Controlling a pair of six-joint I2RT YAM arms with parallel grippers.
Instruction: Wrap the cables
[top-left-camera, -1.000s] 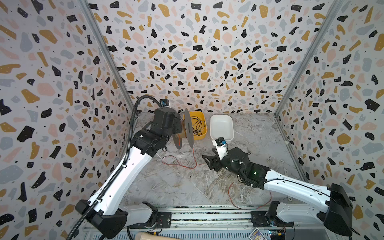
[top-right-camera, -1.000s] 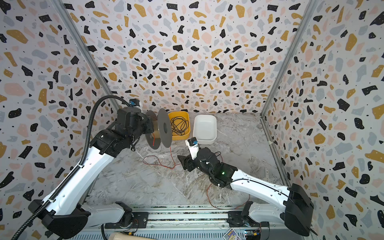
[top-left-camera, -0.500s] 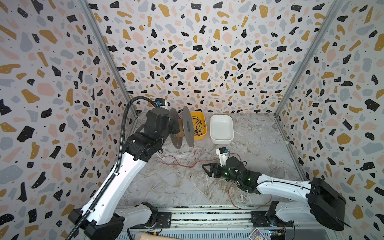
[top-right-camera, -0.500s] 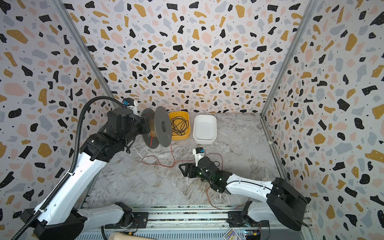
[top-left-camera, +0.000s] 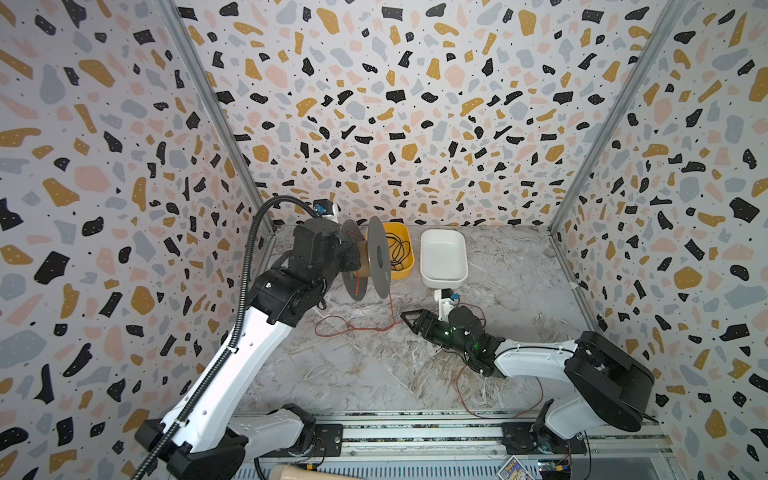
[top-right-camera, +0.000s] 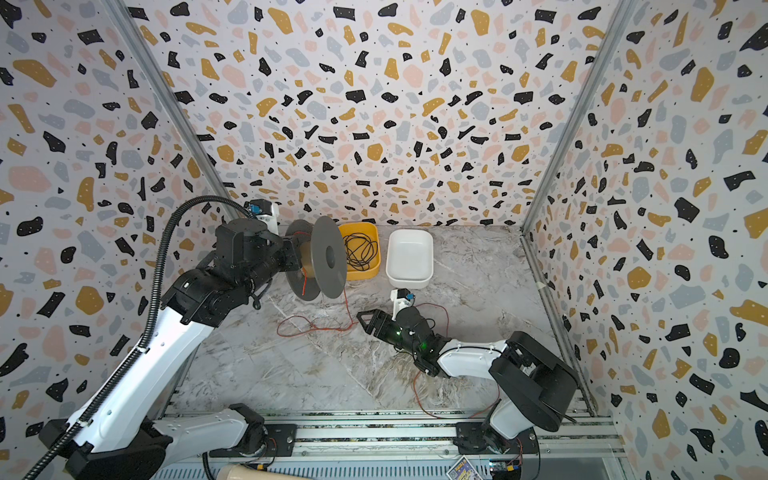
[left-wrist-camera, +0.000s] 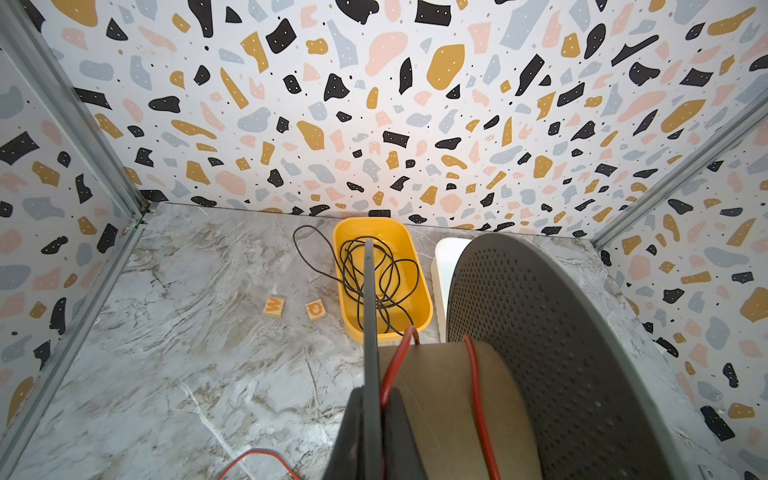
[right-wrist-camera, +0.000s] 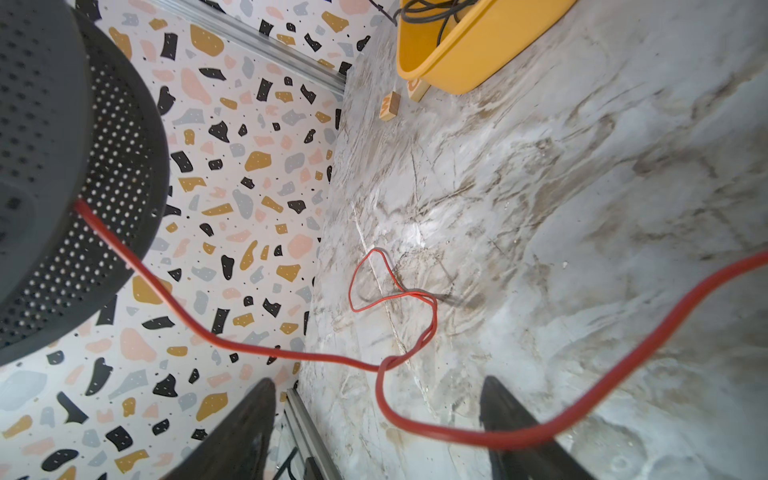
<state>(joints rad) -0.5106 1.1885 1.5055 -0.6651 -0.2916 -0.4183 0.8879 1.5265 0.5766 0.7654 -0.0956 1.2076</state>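
Right fingers (right-wrist-camera: 239, 430) apart, low, near-horizontal.

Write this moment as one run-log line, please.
left gripper: shut on grey plastic spool | right gripper: open at thin red-orange wire | wire: mostly unwound

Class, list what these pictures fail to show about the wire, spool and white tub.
Thin red-orange wire: far end, both top views, hidden under the right arm.
Grey plastic spool: turns on its core, left wrist view, cut by the picture's edge.
White plastic tub: left wrist view, mostly behind the spool's flange.
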